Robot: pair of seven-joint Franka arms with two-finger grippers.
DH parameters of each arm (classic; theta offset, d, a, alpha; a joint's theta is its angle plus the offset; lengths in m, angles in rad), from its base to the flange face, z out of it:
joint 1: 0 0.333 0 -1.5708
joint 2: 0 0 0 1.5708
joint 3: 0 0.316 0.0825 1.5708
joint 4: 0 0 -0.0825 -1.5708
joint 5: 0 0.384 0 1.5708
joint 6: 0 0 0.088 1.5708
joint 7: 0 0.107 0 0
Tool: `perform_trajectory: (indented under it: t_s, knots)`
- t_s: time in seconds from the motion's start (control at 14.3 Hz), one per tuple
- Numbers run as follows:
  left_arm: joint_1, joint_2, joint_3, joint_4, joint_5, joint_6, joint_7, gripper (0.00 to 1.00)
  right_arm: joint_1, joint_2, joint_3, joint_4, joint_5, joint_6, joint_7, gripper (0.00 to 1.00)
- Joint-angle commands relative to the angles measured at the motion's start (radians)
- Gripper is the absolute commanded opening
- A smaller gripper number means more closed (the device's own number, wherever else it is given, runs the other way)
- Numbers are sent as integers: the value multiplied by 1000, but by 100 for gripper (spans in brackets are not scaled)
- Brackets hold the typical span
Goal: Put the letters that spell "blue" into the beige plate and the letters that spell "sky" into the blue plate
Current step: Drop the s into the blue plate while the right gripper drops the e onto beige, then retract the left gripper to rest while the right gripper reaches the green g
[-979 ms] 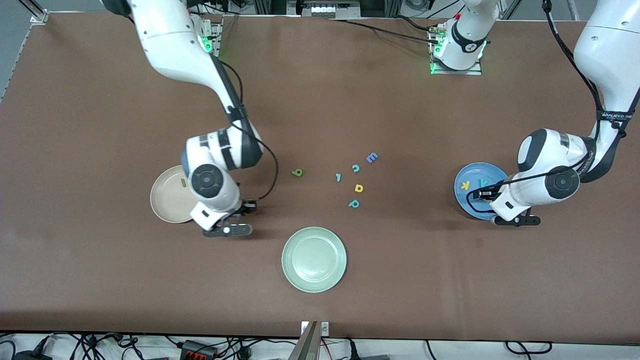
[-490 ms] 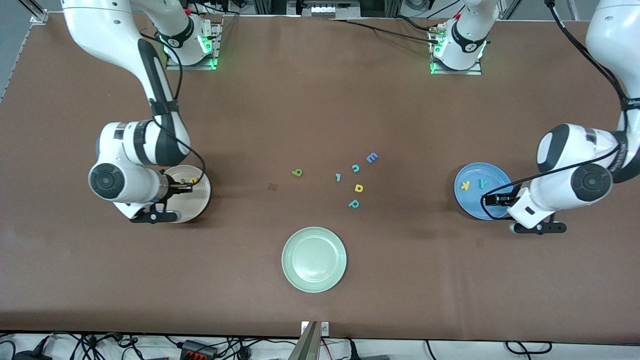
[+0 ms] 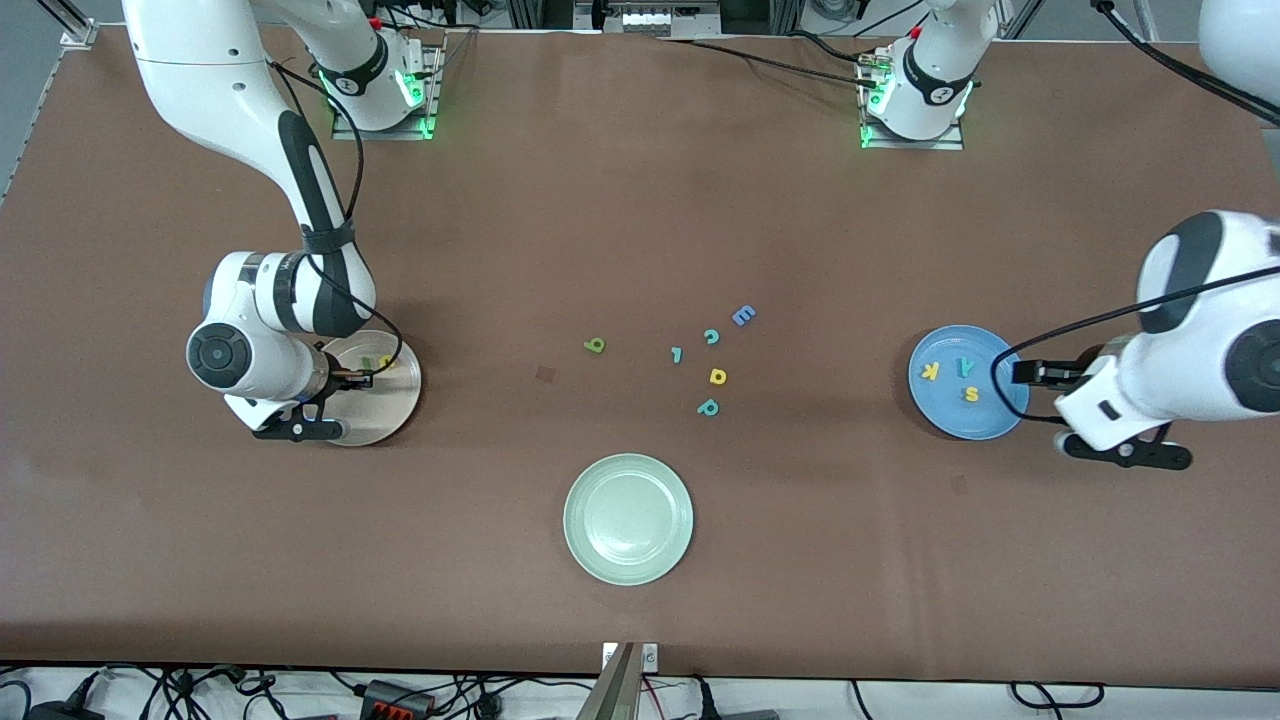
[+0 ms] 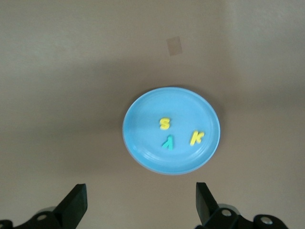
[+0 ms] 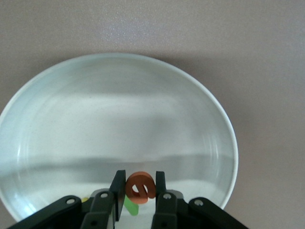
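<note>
The beige plate (image 3: 396, 405) lies at the right arm's end of the table with the dark green "l" (image 3: 366, 364) and the yellow "u" (image 3: 388, 361) in it. My right gripper (image 3: 366, 378) hangs low over this plate (image 5: 119, 119), shut on the orange "e" (image 5: 140, 186). The green "b" (image 3: 595, 345) lies on the bare table. The blue plate (image 3: 950, 410) holds the yellow "k" (image 3: 930, 371), teal "y" (image 3: 964, 367) and yellow "s" (image 3: 971, 393). My left gripper (image 3: 1022, 372) is open and empty at that plate's edge toward the left arm's end (image 4: 140, 205).
Loose letters lie mid-table: a blue "E" (image 3: 743, 316), a teal "c" (image 3: 711, 336), a teal hooked piece (image 3: 677, 354), a yellow "a" (image 3: 717, 376) and a teal "p" (image 3: 708, 407). A pale green plate (image 3: 628, 518) sits nearer the front camera.
My left gripper has opened, left the "s" in the blue plate and drawn back toward its end of the table. My right gripper has swung over the beige plate with the "e".
</note>
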Motion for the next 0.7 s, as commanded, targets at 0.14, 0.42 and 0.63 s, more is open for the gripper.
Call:
perform_trajectory:
  t_s: [0.14, 0.42, 0.63]
  knots:
    - [-29, -49, -24, 178, -7, -179, 179, 100, 63, -75, 11, 13, 14, 0, -4, 100]
    - [-209, -226, 295, 143, -201, -143, 218, 100, 157, -64, 8, 40, 58, -4, 10, 100]
    - [-355, -373, 531, -39, -367, 23, 213, 100, 181, -75, 12, 43, 64, -38, 11, 100]
